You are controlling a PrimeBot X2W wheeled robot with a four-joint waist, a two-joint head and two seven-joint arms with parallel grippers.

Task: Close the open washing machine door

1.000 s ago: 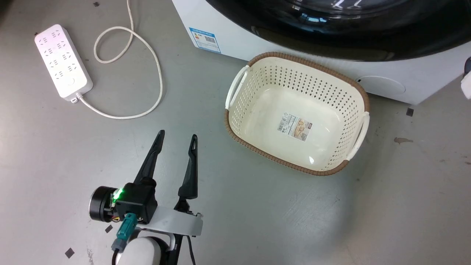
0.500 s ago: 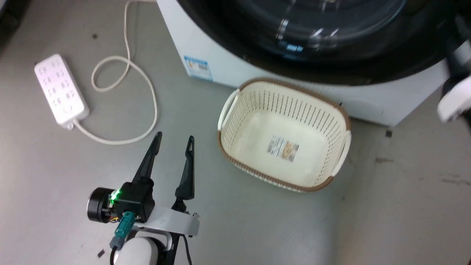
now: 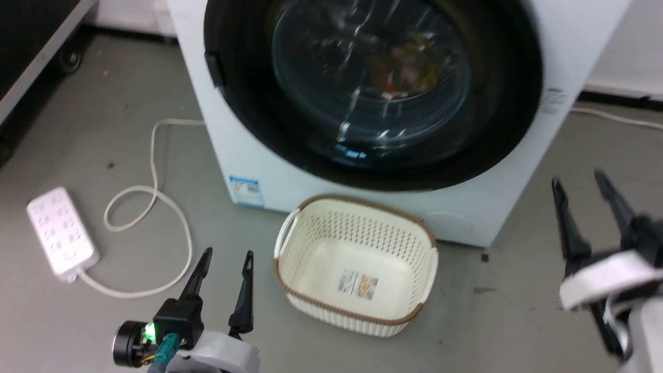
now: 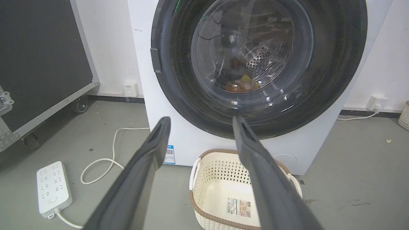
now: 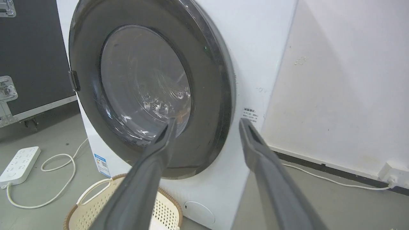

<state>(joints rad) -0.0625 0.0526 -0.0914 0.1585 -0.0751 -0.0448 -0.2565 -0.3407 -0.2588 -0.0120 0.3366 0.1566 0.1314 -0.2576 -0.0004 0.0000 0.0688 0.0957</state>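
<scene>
The washing machine (image 3: pixel 570 62) is a big white box standing in front of me. Its door (image 3: pixel 497 103) has a wide glossy black rim and a bulging glass window, and it stands slightly ajar from the machine's front. Coloured laundry shows through the glass. My left gripper (image 3: pixel 228 254) hovers low over the floor at the lower left, open and empty. My right gripper (image 3: pixel 576 177) stands open and empty at the lower right, apart from the machine. In the left wrist view the left gripper (image 4: pixel 201 118) points at the door (image 4: pixel 332 64). The right gripper (image 5: pixel 208 120) points at the door's right rim (image 5: pixel 211 80).
A cream perforated basket (image 3: pixel 362 203) sits empty on the floor just before the machine. A white power strip (image 3: pixel 61 235) with a looped cable (image 3: pixel 155 197) lies to the left. A black wheeled case (image 4: pixel 38 57) stands at far left. A wall (image 5: pixel 345 80) is right of the machine.
The head camera has tilted up, so the whole picture has shifted and the full door now shows. My right gripper has come into view at the lower right, jaws apart.
</scene>
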